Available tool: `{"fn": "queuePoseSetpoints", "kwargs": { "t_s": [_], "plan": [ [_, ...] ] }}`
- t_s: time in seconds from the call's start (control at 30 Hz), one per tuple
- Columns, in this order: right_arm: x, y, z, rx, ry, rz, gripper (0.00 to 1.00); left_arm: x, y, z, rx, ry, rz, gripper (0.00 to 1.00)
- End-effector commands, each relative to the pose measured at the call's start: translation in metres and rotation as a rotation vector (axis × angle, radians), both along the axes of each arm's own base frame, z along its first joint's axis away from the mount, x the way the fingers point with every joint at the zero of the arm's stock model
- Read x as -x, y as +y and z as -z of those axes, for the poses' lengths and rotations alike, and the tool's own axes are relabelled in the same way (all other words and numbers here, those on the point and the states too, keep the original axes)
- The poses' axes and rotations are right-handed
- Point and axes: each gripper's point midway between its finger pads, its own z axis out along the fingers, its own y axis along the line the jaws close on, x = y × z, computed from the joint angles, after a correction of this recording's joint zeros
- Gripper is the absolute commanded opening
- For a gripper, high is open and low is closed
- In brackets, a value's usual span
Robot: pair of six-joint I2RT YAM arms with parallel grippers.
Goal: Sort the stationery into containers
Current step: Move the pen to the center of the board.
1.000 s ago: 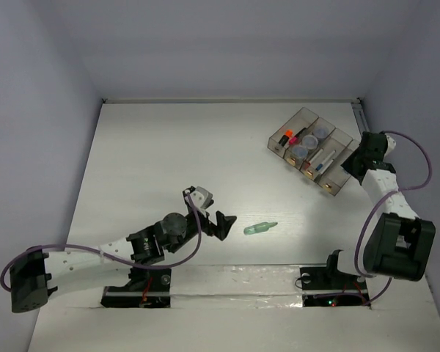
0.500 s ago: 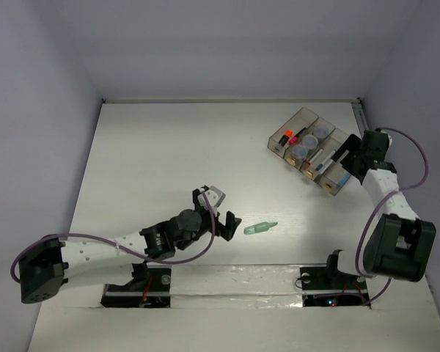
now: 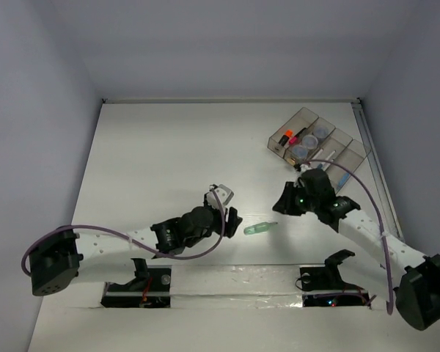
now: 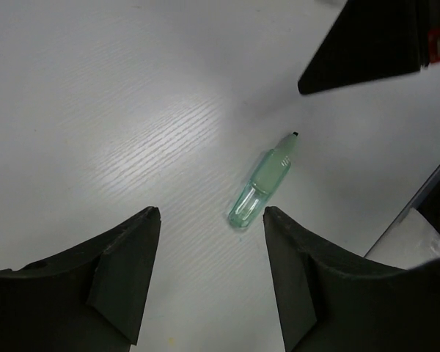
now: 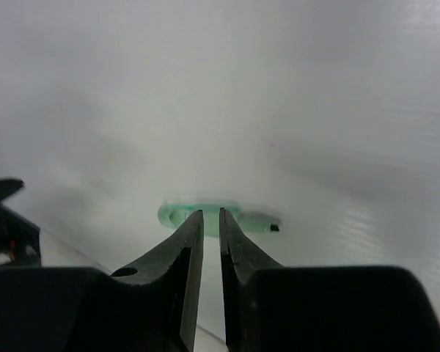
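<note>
Bench (image 3: 154, 147): white, faint wood grain.

Count, loose on the bench: one pale-green tube (image 4: 264, 181). It lies flat near the front edge, between the two hands and touching neither. In the top view its narrow tip points towards the right arm.

Count, containers: one tray (image 3: 305, 111) of four bins, far right.
- Bin leftmost in the top view: one orange highlighter (image 3: 284, 136) and one pink-black highlighter (image 3: 293, 138), side by side at the near end.
- Next bin: three round pots (image 3: 321, 132), one behind the other.
- Third bin: white pens (image 3: 325, 155). The number cannot be read at this size.
- Fourth bin: a thin pale-blue streak, probably the marker (image 3: 342, 178).
- The right arm and its cable cross the near ends of the last two bins.

Left hand (image 4: 210, 220): spread wide and holding nothing. The tube lies just ahead of the gap between the fingers (image 4: 125, 271).

Right hand (image 5: 211, 214): closed to a thin slit with nothing in it. The tube shows beyond the tips as a green blur, and its ends are hard to make out.

The dark block in the top right corner of the left wrist view is cut off. It cannot be identified.
</note>
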Motion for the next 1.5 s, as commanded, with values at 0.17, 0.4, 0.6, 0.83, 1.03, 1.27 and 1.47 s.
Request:
{"fn": "queuePoseSetpoints", "kwargs": {
  "t_s": [0.17,0.4,0.6,0.83,1.03,1.27,1.47],
  "plan": [
    [0.058,0.077,0.006,0.135,-0.014,-0.415,0.56,-0.019,0.035,-0.072,0.246,0.064,-0.209,0.53],
    [0.042,0.106,0.011,0.333,-0.14,-0.625,0.78,-0.026,0.074,-0.119,0.366,0.116,-0.253,0.58],
    [0.04,0.103,0.019,0.48,-0.004,-0.728,0.88,-0.018,0.103,-0.168,0.395,0.07,-0.279,0.59],
    [0.057,0.086,0.038,0.58,0.189,-0.786,1.0,-0.016,0.122,-0.197,0.413,0.004,-0.316,0.6],
    [0.063,0.061,0.058,0.701,0.309,-0.741,1.0,-0.016,0.135,-0.226,0.423,-0.063,-0.335,0.6],
    [0.058,0.052,0.08,0.801,0.369,-0.735,1.0,-0.014,0.135,-0.228,0.422,-0.08,-0.317,0.6],
    [0.055,0.059,0.095,0.809,0.373,-0.759,0.94,-0.011,0.141,-0.23,0.443,-0.1,-0.323,0.59]
  ]
}}
